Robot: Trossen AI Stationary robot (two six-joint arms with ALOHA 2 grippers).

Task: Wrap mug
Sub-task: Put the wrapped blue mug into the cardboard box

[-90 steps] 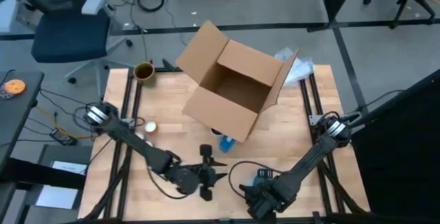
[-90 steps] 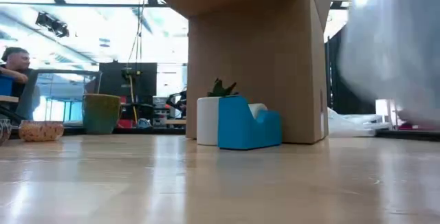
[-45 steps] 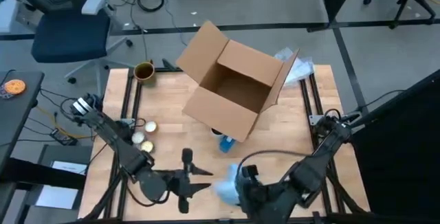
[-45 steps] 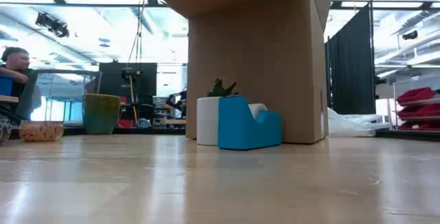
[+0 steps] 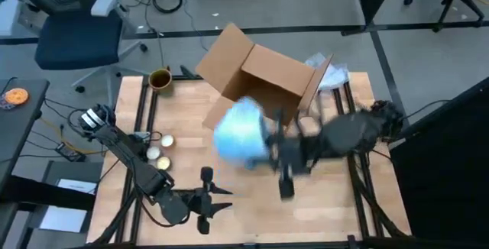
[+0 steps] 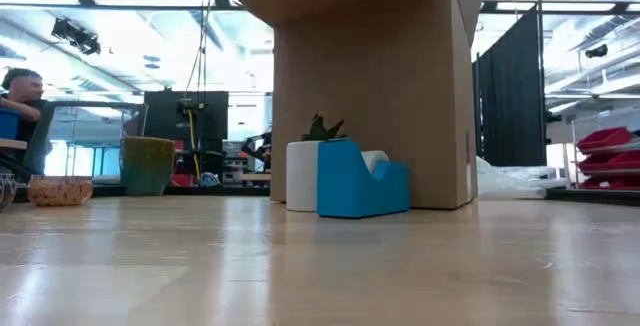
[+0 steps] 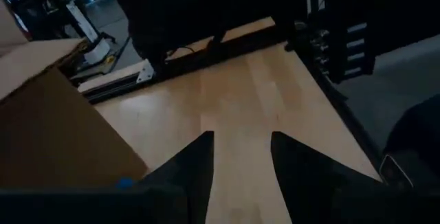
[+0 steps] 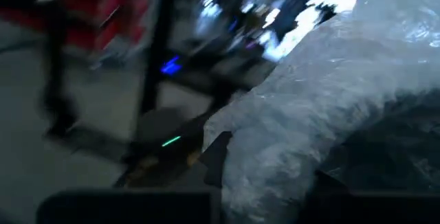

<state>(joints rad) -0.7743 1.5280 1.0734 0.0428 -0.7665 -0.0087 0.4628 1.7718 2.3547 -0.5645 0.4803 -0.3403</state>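
On the far left of the bench (image 5: 336, 195), by its back corner, we saw a green plant pot standing alone. Nothing was near it, and the mug was already wrapped. In the low view the pot stood upright beside a small bowl (image 6: 59, 190).

A bit further right, near the front edge, our left hand (image 5: 216, 201) hung low over the wood. Its two fingers (image 7: 196, 165) were apart and held nothing. We think it was waiting out of the way.

In the middle stood the big cardboard box (image 5: 260, 88) with its flaps open, likely so the mug could go inside later. Tucked against its front side sat a blue tape holder (image 6: 358, 180) and a white roll (image 6: 302, 175).

Right of that, our right hand (image 5: 284, 174) was up in the air in front of the box. It was clamped on a puffy bundle of bubble wrap (image 5: 240, 131), which bulged out toward the left. We think it was carrying the wrapped mug over to put it in the box.
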